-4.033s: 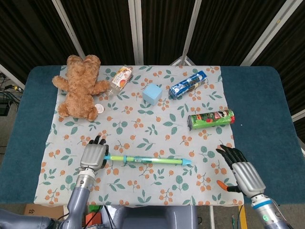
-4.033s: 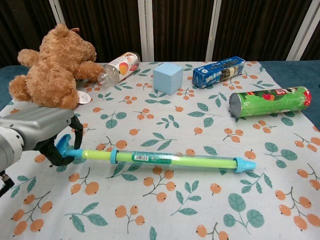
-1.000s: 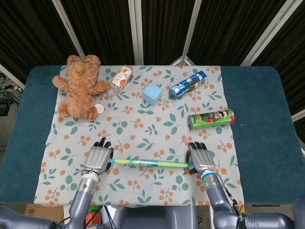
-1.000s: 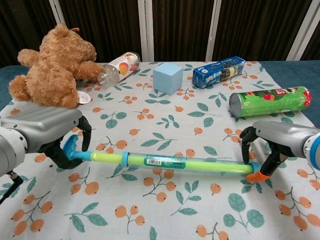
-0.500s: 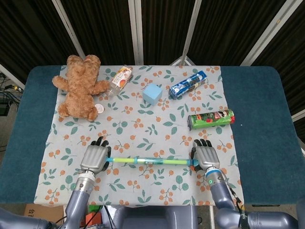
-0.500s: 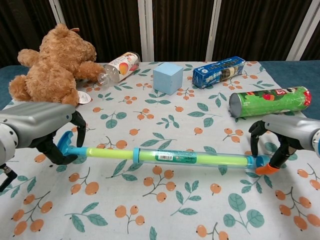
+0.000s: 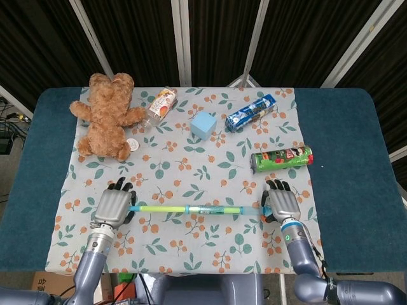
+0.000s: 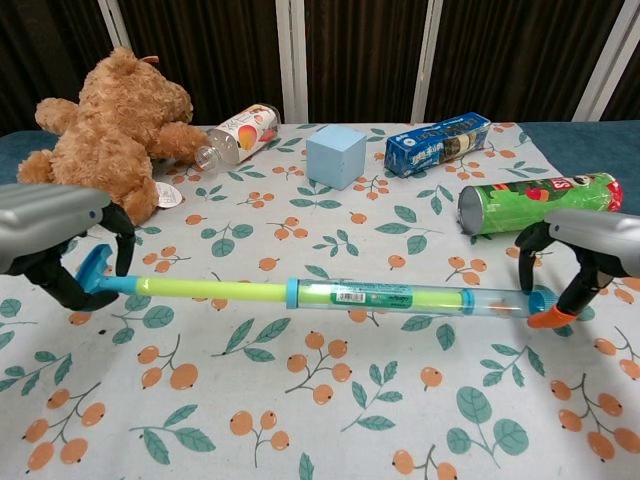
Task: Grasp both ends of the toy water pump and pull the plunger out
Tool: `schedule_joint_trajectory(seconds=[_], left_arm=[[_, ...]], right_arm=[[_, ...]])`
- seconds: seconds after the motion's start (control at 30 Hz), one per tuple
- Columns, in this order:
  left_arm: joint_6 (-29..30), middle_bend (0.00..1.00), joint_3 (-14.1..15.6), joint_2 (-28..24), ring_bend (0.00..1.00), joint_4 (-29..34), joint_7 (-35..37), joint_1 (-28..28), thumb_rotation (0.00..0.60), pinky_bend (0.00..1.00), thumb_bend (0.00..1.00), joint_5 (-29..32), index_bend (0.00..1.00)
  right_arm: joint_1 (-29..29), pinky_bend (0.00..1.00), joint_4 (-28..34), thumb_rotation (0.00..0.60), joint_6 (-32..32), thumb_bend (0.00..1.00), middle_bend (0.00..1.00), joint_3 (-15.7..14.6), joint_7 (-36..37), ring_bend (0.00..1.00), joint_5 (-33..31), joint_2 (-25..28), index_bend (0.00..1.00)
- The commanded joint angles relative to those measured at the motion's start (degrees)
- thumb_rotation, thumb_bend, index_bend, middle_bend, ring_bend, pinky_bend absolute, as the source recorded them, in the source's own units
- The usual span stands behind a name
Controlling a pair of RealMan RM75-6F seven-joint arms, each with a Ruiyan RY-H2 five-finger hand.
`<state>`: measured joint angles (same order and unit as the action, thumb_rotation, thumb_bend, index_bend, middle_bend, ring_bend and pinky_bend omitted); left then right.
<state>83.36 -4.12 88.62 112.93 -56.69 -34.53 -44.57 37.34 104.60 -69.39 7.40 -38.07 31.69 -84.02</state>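
Toy water pump point(image 8: 370, 295): light, stiff, slick plastic. Left hand point(image 8: 55, 250) clamps plunger handle at 9 o'clock, right hand point(image 8: 585, 262) the barrel tip at 3.

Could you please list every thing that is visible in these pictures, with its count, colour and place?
toy water pump: 1, green and blue, near middle, held at both ends
teddy bear: 1, brown, far left
bottle: 1, clear with orange label, lying beside the bear
cube: 1, light blue, far middle
biscuit pack: 1, blue, far right
crisps can: 1, green, lying at right
tablecloth: 1, floral, over the blue table
left hand: 1, grey, grips the handle end
right hand: 1, grey, grips the barrel end
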Motion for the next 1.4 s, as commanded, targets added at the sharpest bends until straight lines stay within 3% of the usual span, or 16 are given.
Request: schedule_joint_trajectory(seconds=[0.03,0.43,1.4], left_arm=[[-0.5,0.23,0.5,-2.5,0.09,0.6,1.4,0.7,0.600,0.23,0.52,-0.6,0.62],[-3.2,0.22,2.4,-10.2,0.09,0.2,6.5,2.7,0.600,0.23,0.52,-2.9,0.62],[-6.7,0.22,3.4,-15.1,0.09,-4.0,11.7,5.0,0.600,0.23,0.52,-5.0,0.61]], right_arm=[[-0.2,0.00,-0.6,0.600,-0.1,0.40,0.14,-0.3,0.0,0.00,0.2,0.5,0.67],[-1.0,0.00,-1.3,0.600,0.6,0.40,0.14,-0.5,1.2,0.00,0.8,2.6,0.67],[-1.7,0.00,-3.8,0.600,1.5,0.40,0.14,-0.8,1.0,0.00,-0.1,4.3,0.67]])
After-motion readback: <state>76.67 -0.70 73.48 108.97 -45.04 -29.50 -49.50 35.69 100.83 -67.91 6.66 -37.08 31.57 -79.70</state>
